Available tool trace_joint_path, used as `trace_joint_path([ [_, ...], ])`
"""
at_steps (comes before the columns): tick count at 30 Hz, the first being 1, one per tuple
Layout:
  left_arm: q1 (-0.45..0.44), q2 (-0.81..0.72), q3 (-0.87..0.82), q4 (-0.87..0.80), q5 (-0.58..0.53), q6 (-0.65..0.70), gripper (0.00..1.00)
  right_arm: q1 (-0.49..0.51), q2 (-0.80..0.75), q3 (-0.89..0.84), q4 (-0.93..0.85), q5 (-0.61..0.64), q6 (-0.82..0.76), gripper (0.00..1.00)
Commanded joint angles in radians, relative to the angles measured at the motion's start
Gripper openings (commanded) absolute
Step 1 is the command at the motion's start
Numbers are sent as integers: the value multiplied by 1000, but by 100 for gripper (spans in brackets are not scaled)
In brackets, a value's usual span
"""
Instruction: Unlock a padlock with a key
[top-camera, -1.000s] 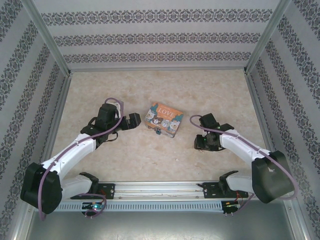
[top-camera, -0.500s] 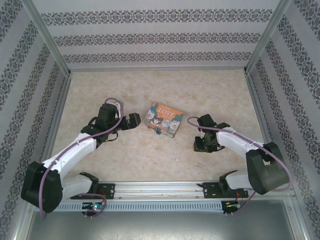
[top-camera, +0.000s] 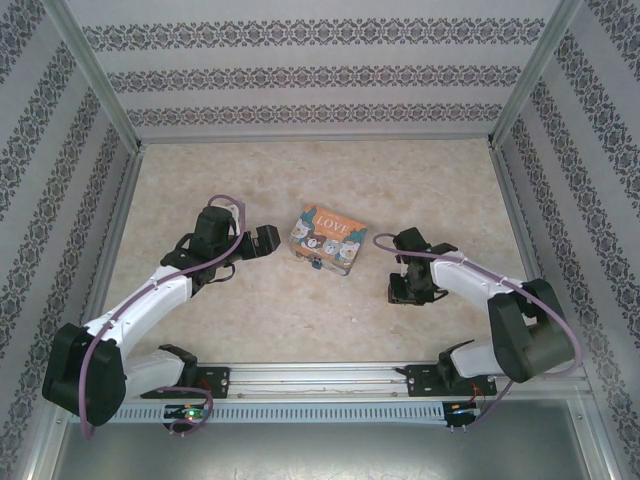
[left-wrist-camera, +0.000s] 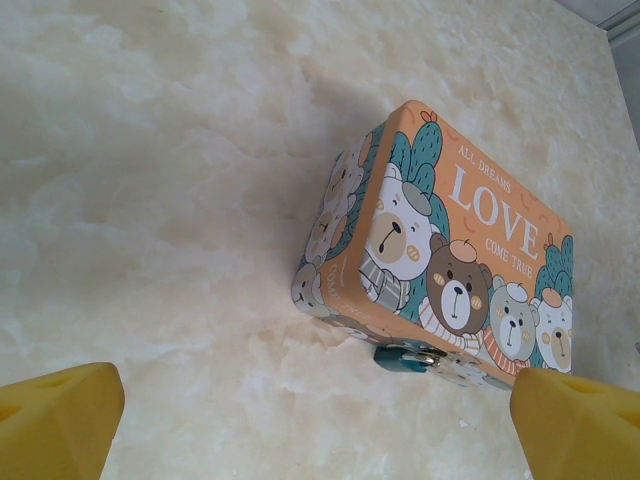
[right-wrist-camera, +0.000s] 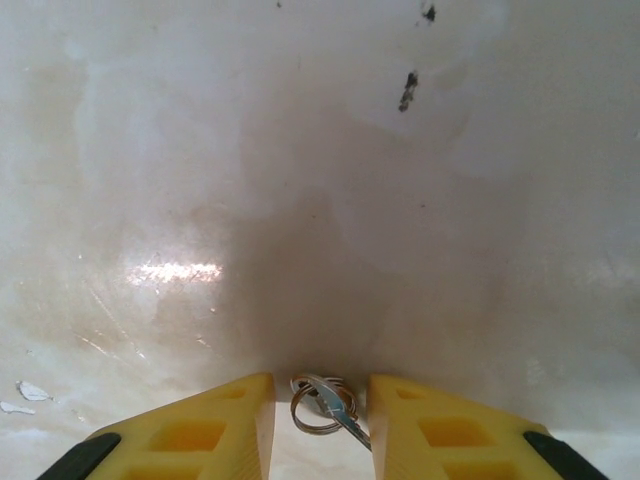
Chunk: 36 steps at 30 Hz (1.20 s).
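Observation:
The padlock (left-wrist-camera: 405, 357) is tiny, with a teal body and a silvery shackle. It hangs on the front edge of the orange "LOVE" box (left-wrist-camera: 440, 260) at mid-table, and appears in the top view as the padlock (top-camera: 317, 264). My left gripper (top-camera: 268, 240) hovers just left of the box, open wide, with nothing between its yellow fingers (left-wrist-camera: 60, 415). The key (right-wrist-camera: 338, 410), on a small metal ring, lies on the table. My right gripper (right-wrist-camera: 320, 392) is down at the table with its fingertips on either side of the key. A thin gap still shows on each side.
The box (top-camera: 326, 239) sits between the two arms. Patterned walls with metal posts enclose the marble-look table (top-camera: 300, 170). My right gripper (top-camera: 403, 292) stands right of the box, near the front. Small dark specks (right-wrist-camera: 408, 90) mark the table surface beyond the key.
The right gripper's jaws have narrowed around the key, and the right arm's elbow has swung inward and lower. The left arm has not moved.

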Motion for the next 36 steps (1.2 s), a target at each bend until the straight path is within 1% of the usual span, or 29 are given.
trace_joint_path([
  [1, 18, 1, -7, 25, 0, -12, 99, 3, 28, 19, -32, 39, -10, 29],
  [8, 28, 1, -8, 21, 1, -7, 99, 8, 20, 18, -29, 39, -5, 16],
  [13, 34, -1, -9, 17, 0, -5, 99, 8, -17, 1, 16, -8, 13, 8],
  [22, 41, -19, -9, 8, 2, -2, 99, 7, -71, 2, 35, -26, 24, 1],
  [25, 42, -31, -11, 11, 14, -1, 99, 7, -99, 0, 50, -39, 34, 1],
  [30, 42, -76, -41, 99, 96, -5, 99, 7, -214, -30, 158, -114, 109, 1],
  [32, 42, -103, -65, 168, 145, -17, 99, 5, -277, -54, 238, -154, 174, 1],
  [36, 40, -137, -119, 326, 243, -97, 93, 7, -394, -127, 458, -226, 335, 1],
])
